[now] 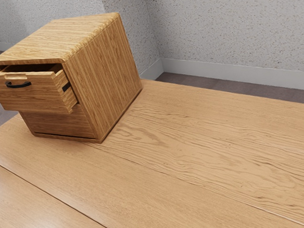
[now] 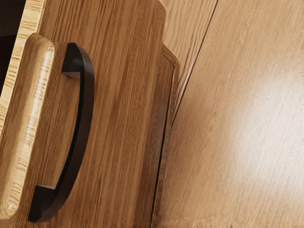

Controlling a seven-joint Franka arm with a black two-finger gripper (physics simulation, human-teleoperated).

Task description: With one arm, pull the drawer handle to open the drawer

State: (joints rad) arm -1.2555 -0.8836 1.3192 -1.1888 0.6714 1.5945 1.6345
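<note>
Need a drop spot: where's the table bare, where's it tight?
Bare: the table from beside the cabinet to the exterior view's right and near edge. Tight: the strip in front of the open drawer, which juts out toward that view's left.

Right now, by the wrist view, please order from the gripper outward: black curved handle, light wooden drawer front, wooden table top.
1. Black curved handle, standing off the drawer.
2. Light wooden drawer front, behind it.
3. Wooden table top, beyond the drawer's edge.
</note>
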